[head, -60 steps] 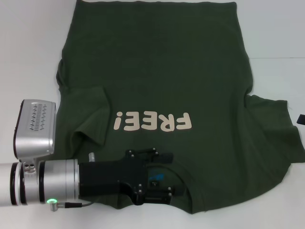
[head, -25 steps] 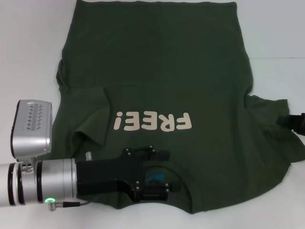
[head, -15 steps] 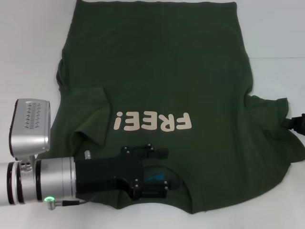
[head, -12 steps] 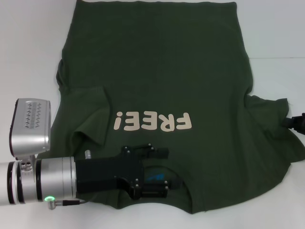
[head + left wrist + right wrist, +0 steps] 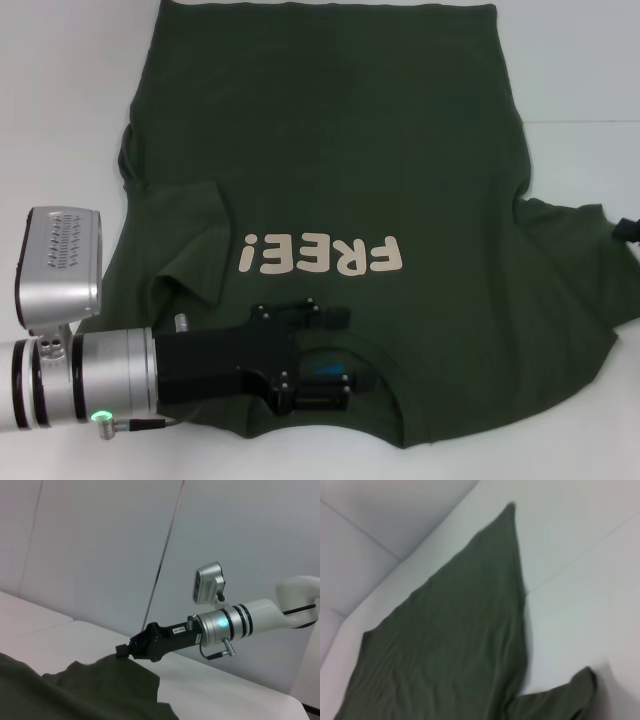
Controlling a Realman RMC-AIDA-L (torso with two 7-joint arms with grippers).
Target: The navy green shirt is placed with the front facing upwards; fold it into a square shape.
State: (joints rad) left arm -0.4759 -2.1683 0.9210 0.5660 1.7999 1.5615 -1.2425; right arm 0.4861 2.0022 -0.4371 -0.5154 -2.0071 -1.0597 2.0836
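Left hand [image 5: 335,385] sits at the round neckline of the dark olive-green cotton T-shirt [image 5: 330,160] spread front-up on the white table [image 5: 60,120], grip open, right hand [image 5: 125,650] reaching the sleeve; next, likely a firm collar pinch.

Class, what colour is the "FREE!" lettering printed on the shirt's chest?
Cream, on the dark olive-green shirt; the "FREE!" lettering shows best in the head view.

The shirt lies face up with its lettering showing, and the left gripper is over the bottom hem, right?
Not quite. The shirt does lie face up with its lettering showing, but the left gripper is over the neck opening, not the bottom hem, which lies at the far end. The head view shows this.
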